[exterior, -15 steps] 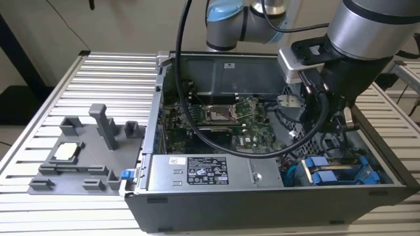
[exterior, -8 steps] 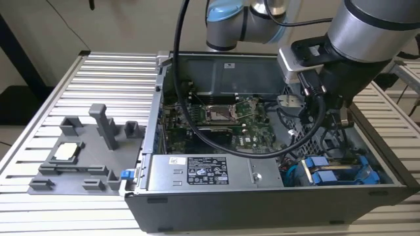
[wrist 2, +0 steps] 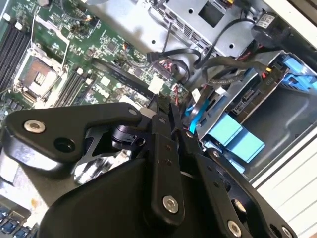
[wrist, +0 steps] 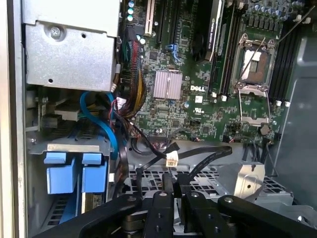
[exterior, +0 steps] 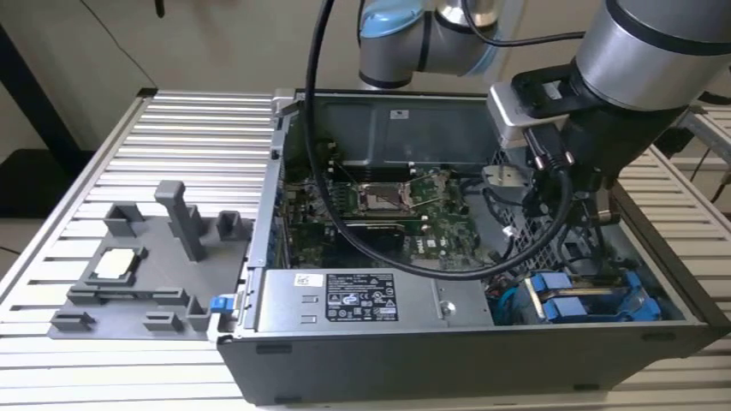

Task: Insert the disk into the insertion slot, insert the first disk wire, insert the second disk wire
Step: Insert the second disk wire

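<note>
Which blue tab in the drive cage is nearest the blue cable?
The tab on the motherboard side; the blue cable drops right beside it. The other tab sits toward the case's outer wall.

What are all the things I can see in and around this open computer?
Computer case: one, grey, lying open on the slatted table.
Slatted table: one, silver, under everything.
Motherboard: one, green, on the case floor.
Power-supply box: one, silver with a white label, at the case's near wall.
Drive carriers: blue fronts, seated in the drive cage at the exterior view's right.
Drive cage: one, grey perforated metal, beside the carriers.
Thin cable: one, blue, curving above the carriers.
Holder fixture: one, grey, on the table at the exterior view's left.
Arm: one, silver-grey, reaching over the case.
Hand: one, black, over the drive cage.
</note>
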{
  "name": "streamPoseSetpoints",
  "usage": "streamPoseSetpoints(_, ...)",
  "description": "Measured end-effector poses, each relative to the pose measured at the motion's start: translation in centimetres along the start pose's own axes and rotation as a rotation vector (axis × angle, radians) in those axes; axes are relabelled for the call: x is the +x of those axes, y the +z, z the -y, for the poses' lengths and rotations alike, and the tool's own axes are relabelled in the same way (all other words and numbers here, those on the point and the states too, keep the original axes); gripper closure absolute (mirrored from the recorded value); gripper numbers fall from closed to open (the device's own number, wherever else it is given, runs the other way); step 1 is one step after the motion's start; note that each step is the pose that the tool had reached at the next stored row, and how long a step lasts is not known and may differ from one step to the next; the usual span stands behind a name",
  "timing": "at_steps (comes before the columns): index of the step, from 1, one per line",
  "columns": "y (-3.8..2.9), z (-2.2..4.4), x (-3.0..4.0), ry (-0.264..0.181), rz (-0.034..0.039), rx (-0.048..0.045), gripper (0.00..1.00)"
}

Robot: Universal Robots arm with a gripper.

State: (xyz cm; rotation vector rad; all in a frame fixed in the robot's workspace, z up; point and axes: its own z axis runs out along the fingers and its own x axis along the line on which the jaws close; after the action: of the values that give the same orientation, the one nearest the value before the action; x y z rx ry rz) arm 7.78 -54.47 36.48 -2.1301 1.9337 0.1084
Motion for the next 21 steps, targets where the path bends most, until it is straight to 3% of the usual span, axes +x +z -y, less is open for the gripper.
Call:
streamPoseSetpoints(1, 0.00, 0.08, 0.04, -0.001, -0.0039, -0.0006, 0.84)
streamPoseSetpoints(2, 0.00, 0.15, 0.08, -0.003, -0.0131, -0.0018, 0.84)
streamPoseSetpoints(3, -0.01, 0.20, 0.12, -0.005, -0.0277, -0.0035, 0.84)
streamPoseSetpoints(9, 0.01, 0.57, 0.29, -0.018, -0.1349, -0.0172, 0.84)
streamPoseSetpoints(10, -0.01, 0.80, 0.47, -0.019, -0.1438, -0.0210, 0.84)
streamPoseSetpoints(16, -0.14, 2.45, 2.15, -0.017, -0.1442, -0.0318, 0.84)
streamPoseSetpoints(21, -0.26, 3.18, 3.73, -0.016, -0.1437, -0.0397, 0.84)
